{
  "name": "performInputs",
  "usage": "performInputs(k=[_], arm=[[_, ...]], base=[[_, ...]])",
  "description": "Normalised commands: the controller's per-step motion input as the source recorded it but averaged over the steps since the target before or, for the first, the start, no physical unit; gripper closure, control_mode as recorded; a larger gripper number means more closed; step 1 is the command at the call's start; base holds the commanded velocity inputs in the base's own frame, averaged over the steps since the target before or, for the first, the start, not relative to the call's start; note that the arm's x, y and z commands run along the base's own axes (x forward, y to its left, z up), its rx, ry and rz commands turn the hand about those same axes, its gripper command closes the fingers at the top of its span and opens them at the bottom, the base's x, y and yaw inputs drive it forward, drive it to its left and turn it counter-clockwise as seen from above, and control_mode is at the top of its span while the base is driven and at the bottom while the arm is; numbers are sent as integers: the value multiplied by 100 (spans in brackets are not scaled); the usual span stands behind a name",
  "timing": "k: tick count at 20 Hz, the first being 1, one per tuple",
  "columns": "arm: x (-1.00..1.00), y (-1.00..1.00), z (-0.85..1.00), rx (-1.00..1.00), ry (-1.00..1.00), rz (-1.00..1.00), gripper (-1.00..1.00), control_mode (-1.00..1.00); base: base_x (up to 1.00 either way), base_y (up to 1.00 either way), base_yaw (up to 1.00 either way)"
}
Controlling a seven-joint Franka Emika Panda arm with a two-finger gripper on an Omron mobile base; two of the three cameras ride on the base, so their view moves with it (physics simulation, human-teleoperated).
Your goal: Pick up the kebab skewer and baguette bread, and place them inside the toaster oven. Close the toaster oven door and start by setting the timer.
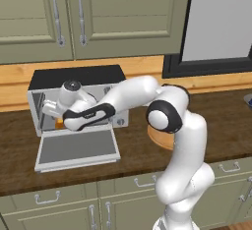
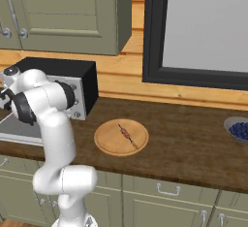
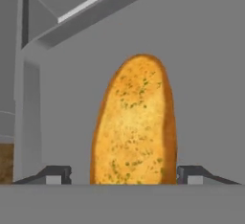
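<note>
The baguette bread [image 3: 134, 122] stands between my fingertips inside the grey interior of the toaster oven [image 1: 74, 76]. My gripper [image 3: 124, 175] is open, and its left fingertip [image 3: 60, 174] stands clear of the loaf. From the left base view my gripper [image 1: 52, 111] reaches into the oven's mouth, and a bit of the baguette bread [image 1: 59, 123] shows orange below it. The toaster oven door [image 1: 76, 148] lies dropped flat on the counter. The kebab skewer [image 2: 127, 135] lies on the round wooden plate [image 2: 109, 141] to the right of the toaster oven [image 2: 72, 75].
A bowl of blueberries [image 2: 240, 130] sits at the counter's far right. Upper cabinets [image 1: 69, 13] hang over the oven, and a dark-framed window [image 2: 203, 27] is at the right. The right base view shows all of the wooden plate [image 1: 158, 139].
</note>
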Motion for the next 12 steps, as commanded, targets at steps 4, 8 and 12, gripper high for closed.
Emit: performInputs(k=[4, 8, 12], arm=[[-18, -2, -1, 0, 0, 0, -100, -100], [-51, -13, 6, 0, 0, 0, -100, -100], [-92, -62, 28, 0, 0, 0, -100, -100]], base=[[0, 0, 0], [0, 0, 0], [0, 0, 0]])
